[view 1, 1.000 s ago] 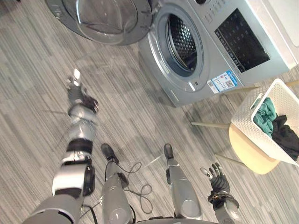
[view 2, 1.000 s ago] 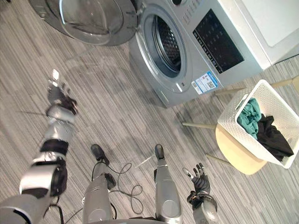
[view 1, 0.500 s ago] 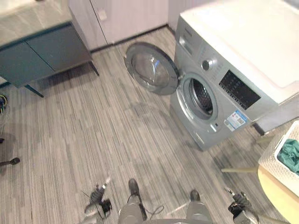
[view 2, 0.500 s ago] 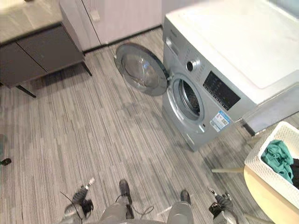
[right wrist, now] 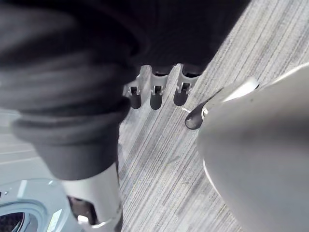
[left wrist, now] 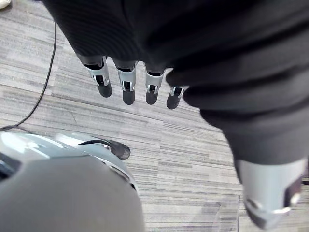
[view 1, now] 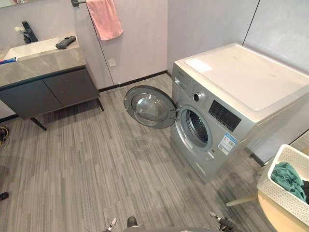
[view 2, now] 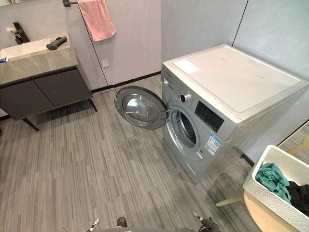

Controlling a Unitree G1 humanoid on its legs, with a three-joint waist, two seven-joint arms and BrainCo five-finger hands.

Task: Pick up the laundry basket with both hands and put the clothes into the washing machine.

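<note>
A white perforated laundry basket (view 2: 275,186) stands on a pale wooden chair (view 2: 263,217) at the far right, holding teal clothes (view 2: 271,177) and a black garment (view 2: 300,192). The silver washing machine (view 1: 227,106) stands mid-right with its round door (view 1: 149,106) swung open and the drum (view 1: 198,128) exposed. My left hand (left wrist: 128,79) hangs straight-fingered over the floor, holding nothing; its fingertips peek in at the bottom edge (view 1: 112,224). My right hand (right wrist: 154,89) also hangs with straight fingers and nothing in it, low at the bottom edge (view 1: 222,223), left of the basket.
A dark vanity cabinet (view 1: 48,92) with a grey countertop and sink stands at the back left. A pink towel (view 1: 105,18) hangs on the wall above. Grey striped floor (view 1: 87,159) spreads between the cabinet and the machine.
The camera has tilted up, so the whole room, walls and vanity have come into view. Both arms have dropped to the bottom edge; the left arm is no longer stretched forward.
</note>
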